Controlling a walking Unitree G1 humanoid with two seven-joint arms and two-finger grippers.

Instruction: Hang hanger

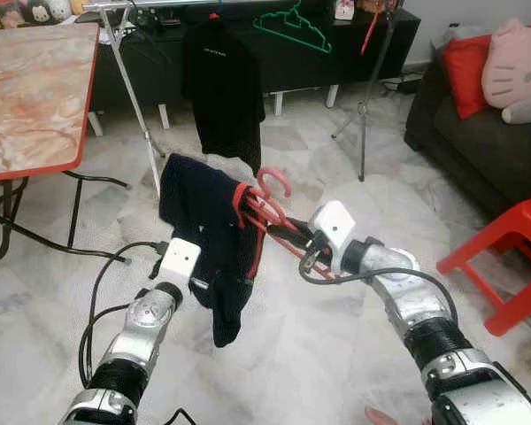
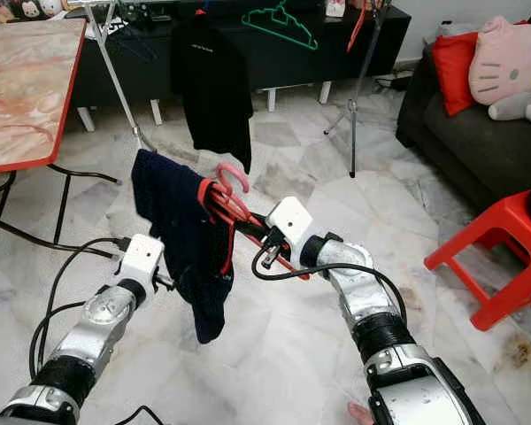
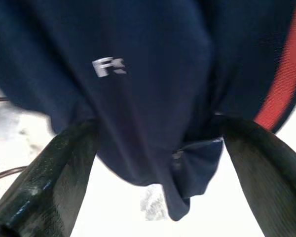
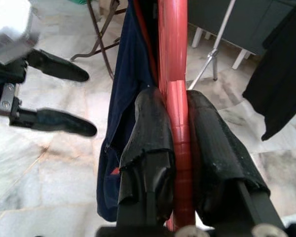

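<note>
Right gripper (image 4: 176,148) clamped on red hanger (image 1: 264,212), held mid-air over the marble floor (image 1: 336,354). Navy garment (image 1: 203,239) drapes from it. Left gripper (image 4: 71,101) fingers spread, beside the garment.

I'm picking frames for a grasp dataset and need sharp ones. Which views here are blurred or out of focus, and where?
Left wrist view: soft throughout, the navy garment and its white logo smeared, the left gripper fingers fuzzy. Right wrist view: the right gripper on the red hanger is fairly sharp; the upper-left corner is blurred. Both eye views: mostly sharp, evenly lit.
</note>
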